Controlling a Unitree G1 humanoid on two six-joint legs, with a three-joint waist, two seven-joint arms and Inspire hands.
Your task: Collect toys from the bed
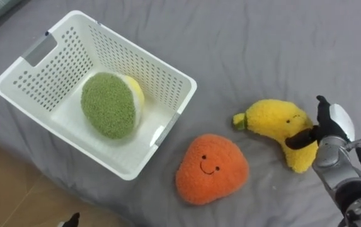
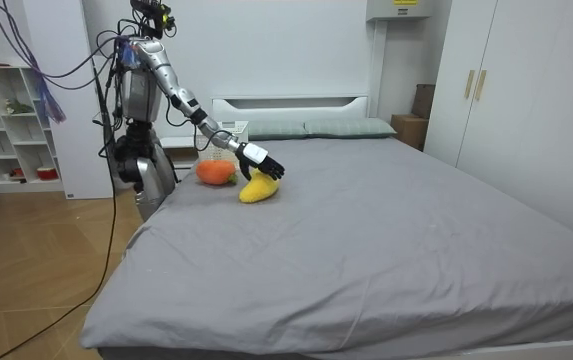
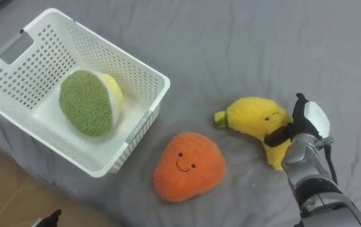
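Three soft toys were in play on the wide grey-sheeted bed (image 1: pixel 281 38), and the robot stood at its side edge, leaning its right arm out over the cover. Largest of the things on it was the white perforated plastic basket (image 1: pixel 139 60), sitting close to that near edge with a round green-and-yellow plush toy (image 1: pixel 109 104) already inside. Just beside the basket's nearer corner, apart from it, lay the orange heart-shaped plush with a stitched smile (image 1: pixel 212 169). Further in from the edge lay the yellow plush banana (image 1: pixel 275 120).

The right hand (image 1: pixel 331 129) rested on the banana's thick curved end, spread wide, its dark thumb (image 1: pixel 301 140) across the toy; it did not look closed round it. The left hand (image 1: pixel 72 220) hung low by the bed's edge, and I could not tell how it was set.

Taking the banana seemed the step in hand. To my eye it wanted the hand to close firmly round the middle, since plush squashes and slips. The lift should come clear of the sheet, pass over the orange toy, and let go only once above the basket's open part.
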